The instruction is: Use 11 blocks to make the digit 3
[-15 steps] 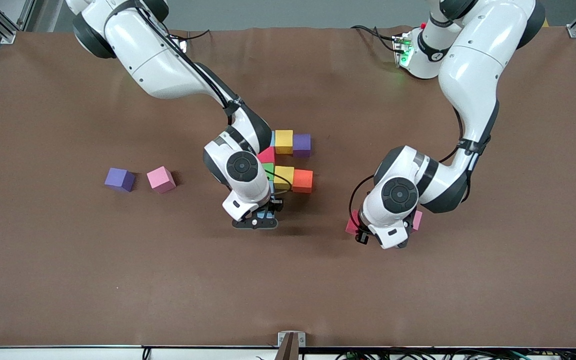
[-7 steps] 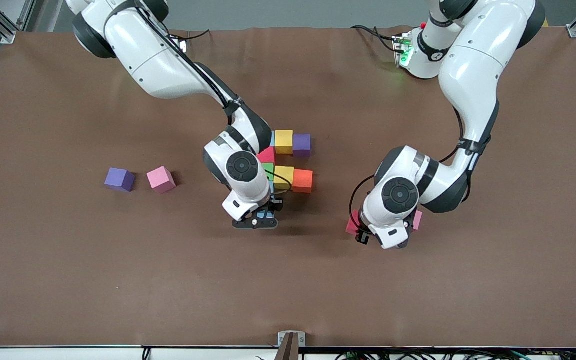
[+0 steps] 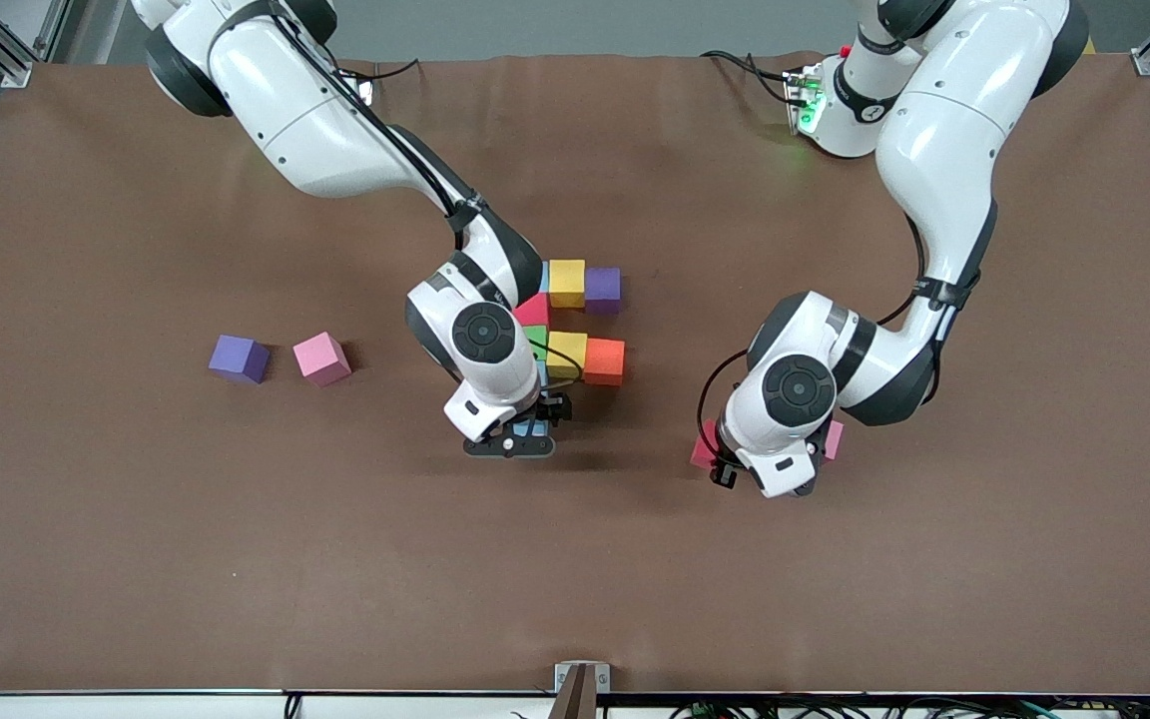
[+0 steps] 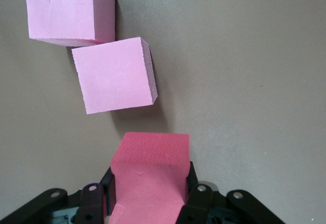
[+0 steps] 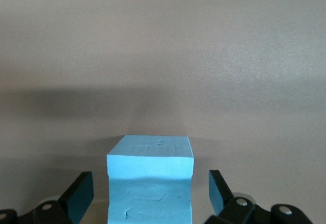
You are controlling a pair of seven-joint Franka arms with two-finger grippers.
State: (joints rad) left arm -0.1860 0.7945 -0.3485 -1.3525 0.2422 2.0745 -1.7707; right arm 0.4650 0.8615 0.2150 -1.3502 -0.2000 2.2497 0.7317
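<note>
Right pincer (image 5: 147,196): jaws have just sprung apart, clear of the light blue foam cube (image 5: 150,180) between them.
Cube position: on the counter (image 3: 835,599), at the near end of the multicoloured block figure (image 3: 575,320).
Meaning: column cube apparently placed.
Left pincer (image 4: 150,196): clamped on a red foam cube (image 4: 150,175), beside two pink foam cubes (image 4: 114,74).

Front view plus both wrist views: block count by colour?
light blue: 3 (two mostly hidden by the right arm)
yellow: 2
purple: 2
red: 2
pink: 3
green: 1
orange: 1
Total: 14
</note>
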